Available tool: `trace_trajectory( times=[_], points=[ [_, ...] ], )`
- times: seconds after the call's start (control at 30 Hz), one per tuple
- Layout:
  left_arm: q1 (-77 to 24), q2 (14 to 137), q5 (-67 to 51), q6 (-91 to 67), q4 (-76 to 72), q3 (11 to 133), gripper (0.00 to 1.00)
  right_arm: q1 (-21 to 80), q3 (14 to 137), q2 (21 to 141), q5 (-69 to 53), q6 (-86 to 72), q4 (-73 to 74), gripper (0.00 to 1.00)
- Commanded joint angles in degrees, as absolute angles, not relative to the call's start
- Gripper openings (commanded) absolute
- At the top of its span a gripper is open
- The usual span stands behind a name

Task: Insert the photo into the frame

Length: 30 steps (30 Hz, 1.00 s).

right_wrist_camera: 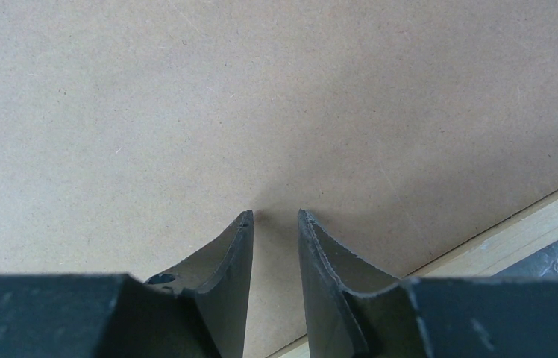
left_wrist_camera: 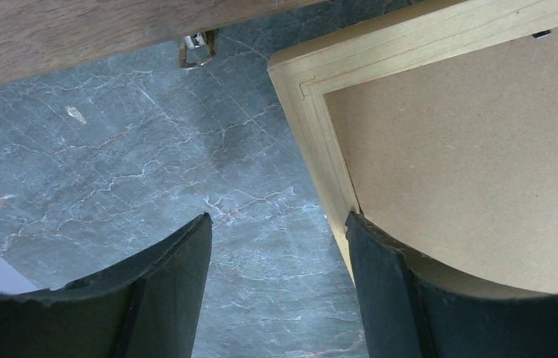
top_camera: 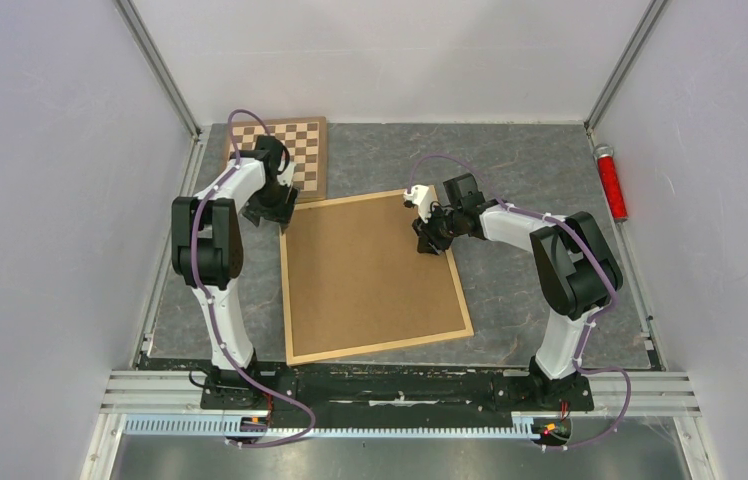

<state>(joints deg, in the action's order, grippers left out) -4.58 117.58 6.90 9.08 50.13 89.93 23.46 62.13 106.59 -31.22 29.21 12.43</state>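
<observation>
Judging the frame (left_wrist_camera: 312,127) stiff and light, I favoured gripping its rim. Left gripper (left_wrist_camera: 277,220) gaped empty beside it; right gripper (right_wrist_camera: 276,216) barely parted, empty.

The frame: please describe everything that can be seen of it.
The frame is a large rectangle of pale wood with a narrow border, lying flat and slightly turned on the grey table. A brown backing board fills it. The open left gripper stands at its far left corner, beside the chessboard; the right gripper hangs over the board.
</observation>
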Motion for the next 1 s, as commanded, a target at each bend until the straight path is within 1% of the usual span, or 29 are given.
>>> trace_trajectory(
  times=[0.0,0.97],
  points=[
    [-4.3,118.8,4.2,6.0,49.0,91.2,0.73,24.3,58.1,110.7,-30.2,28.5,23.3,0.31],
    [-4.3,119.9,4.2,3.4,47.8,88.2,0.73,24.1,58.0,110.4,-30.6,28.2,23.1,0.30]
  ],
)
